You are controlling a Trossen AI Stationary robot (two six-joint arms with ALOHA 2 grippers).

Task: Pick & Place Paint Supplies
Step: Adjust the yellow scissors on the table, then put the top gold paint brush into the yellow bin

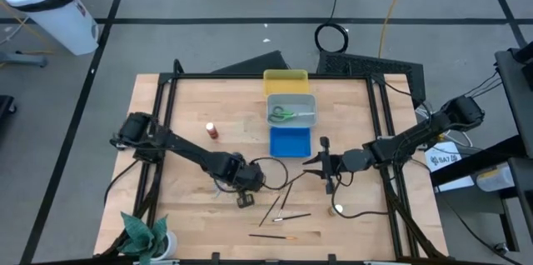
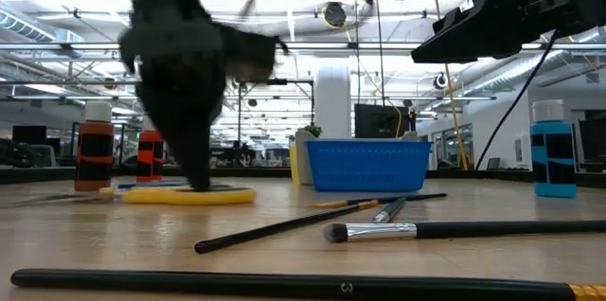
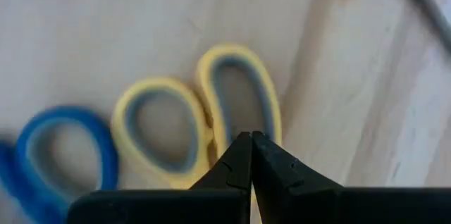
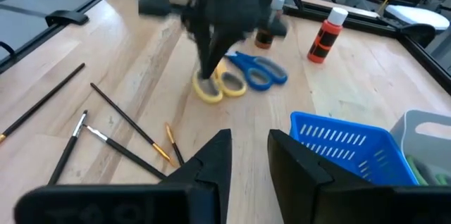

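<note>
While our left gripper point(image 3: 251, 139), jaws shut, touches yellow scissors point(image 3: 201, 118) on the bench point(image 1: 183, 132), right gripper point(image 4: 245, 146) hovers w/ jaws narrowly apart.

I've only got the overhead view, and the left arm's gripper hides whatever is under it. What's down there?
Observer: The left gripper is shut, its tips down at the handles of the yellow scissors, which lie flat on the table.
Operator: Anything right next to them?
Observer: Yes, the blue scissors lie beside the yellow pair, handles close together.
Operator: And the right gripper, is it carrying anything?
Observer: No. The right gripper has its fingers parted with nothing between them, above the table beside the blue tray.
</note>
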